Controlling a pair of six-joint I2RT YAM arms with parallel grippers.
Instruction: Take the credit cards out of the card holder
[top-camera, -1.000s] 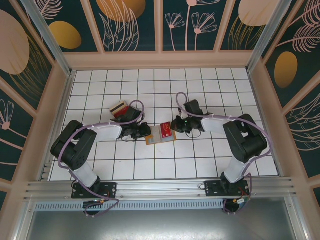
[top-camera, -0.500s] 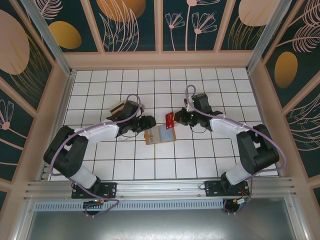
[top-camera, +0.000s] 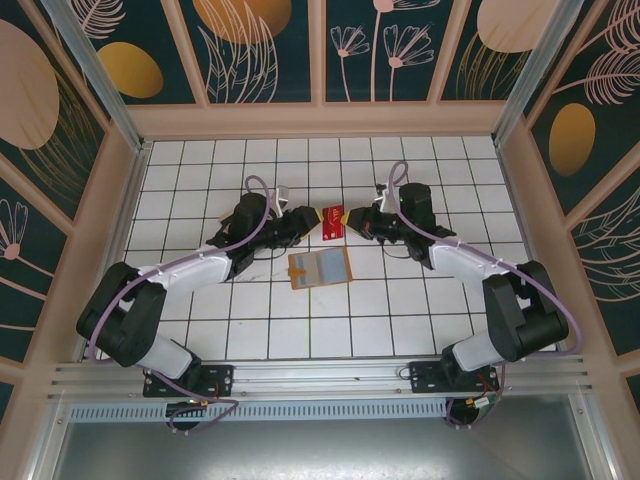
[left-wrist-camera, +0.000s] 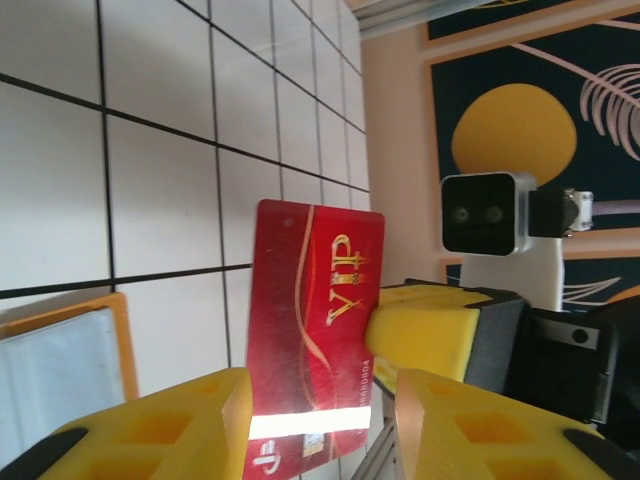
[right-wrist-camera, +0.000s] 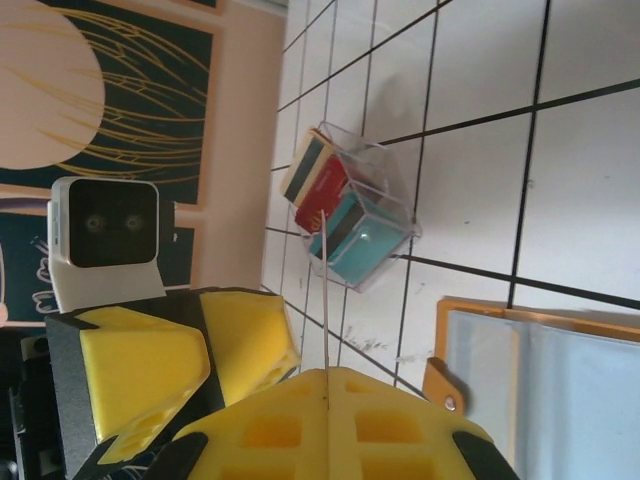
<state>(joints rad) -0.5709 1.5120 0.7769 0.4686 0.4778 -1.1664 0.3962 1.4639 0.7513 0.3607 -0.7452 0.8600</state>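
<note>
We are looking at the red card (top-camera: 333, 222) being pinched by the right claw (top-camera: 347, 220). In the right wrist view its yellow pads are pressing together with the card standing edge-on between them as a thin line, so this claw is clamping the card by its faces.

The left claw (top-camera: 310, 220) is reaching in from the opposite side. In the left wrist view its two yellow fingers are standing apart at a middling width, and the card's gold-lettered face is showing in the gap between them. One long edge is lying right against the inner side of one finger. We cannot tell whether that finger is actually touching it. From above, the two claws are meeting nearly tip to tip with the card between them.

The card holder (top-camera: 320, 268) is lying open on the tiled table (top-camera: 400, 300), its grey-blue pockets facing up. It is sitting apart from both claws, on the side nearer the arm bases.

In the right wrist view a clear box (right-wrist-camera: 385, 200) is resting on the tiles beyond the claws, with stacked cards (right-wrist-camera: 325, 185) in tan, red and teal inside it.
</note>
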